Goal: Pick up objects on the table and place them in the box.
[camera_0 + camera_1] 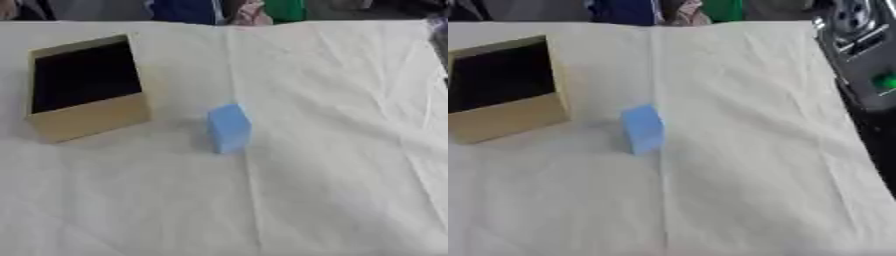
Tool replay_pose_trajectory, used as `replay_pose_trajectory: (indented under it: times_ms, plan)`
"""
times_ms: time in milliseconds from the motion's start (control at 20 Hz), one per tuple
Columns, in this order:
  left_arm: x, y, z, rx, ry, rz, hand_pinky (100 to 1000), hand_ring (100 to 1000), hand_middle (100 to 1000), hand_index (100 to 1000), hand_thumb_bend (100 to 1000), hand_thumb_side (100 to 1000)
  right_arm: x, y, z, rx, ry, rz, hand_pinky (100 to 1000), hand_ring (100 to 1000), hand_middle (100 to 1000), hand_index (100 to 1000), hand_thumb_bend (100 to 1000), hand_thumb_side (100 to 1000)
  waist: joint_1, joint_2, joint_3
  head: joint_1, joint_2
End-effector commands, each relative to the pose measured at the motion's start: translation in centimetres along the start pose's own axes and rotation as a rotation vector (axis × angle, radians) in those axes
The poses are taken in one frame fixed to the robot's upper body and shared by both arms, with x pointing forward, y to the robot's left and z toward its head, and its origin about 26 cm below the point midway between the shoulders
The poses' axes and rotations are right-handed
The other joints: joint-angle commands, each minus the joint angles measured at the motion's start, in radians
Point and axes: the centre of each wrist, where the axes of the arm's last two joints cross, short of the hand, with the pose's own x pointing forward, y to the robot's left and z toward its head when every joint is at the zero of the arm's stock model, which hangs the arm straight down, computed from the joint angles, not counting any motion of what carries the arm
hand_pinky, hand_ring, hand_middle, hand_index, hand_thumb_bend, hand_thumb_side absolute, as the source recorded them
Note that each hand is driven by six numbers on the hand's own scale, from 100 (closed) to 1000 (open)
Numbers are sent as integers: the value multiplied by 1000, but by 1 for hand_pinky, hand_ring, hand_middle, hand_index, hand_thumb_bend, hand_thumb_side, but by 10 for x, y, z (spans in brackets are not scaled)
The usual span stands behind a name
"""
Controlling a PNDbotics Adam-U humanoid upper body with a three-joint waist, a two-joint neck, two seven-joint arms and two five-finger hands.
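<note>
Plainly, the work has not yet begun: neither of the robot's hands shows in either view, so whether they are released, clenched or grasping anything cannot be told. One thing waits to be moved, a light blue block, which stands on the white cloth roughly in the middle of the table, a little toward the left, casting a faint shadow on its left side. The box, tan outside and dark inside, sits to the block's left and somewhat farther back, apart from it with bare cloth between; its opening faces up and toward the camera, and nothing can be made out inside it. The cloth is creased along a fold that runs from the far edge down past the block. At the right edge of the right eye view the robot's right arm, with a green spot on it, shows beside the table, well clear of the block. The step in hand, then, is the reach. The next move likely calls for bringing a hand down over the block with fingers spread wide enough to close on its two long faces, lifting it free, then carrying it left and back over the box's front wall before letting go.
</note>
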Motion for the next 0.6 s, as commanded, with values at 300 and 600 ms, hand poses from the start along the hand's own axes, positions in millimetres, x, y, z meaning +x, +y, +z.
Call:
replay_pose_trajectory:
  times_ms: [300, 600]
  plan:
    - [5, 0, -6, -22, -22, 12, 753, 901, 743, 878, 161, 1000, 21, 40, -43, 224, -118, 137, 813, 859, 863, 943, 100, 1000, 0, -29, 7, -17, 8]
    - [5, 1, -6, -21, -21, 9, 753, 902, 743, 878, 161, 1000, 42, 77, -62, 412, -154, 167, 814, 858, 850, 947, 100, 1000, 1, -28, 0, -12, 5]
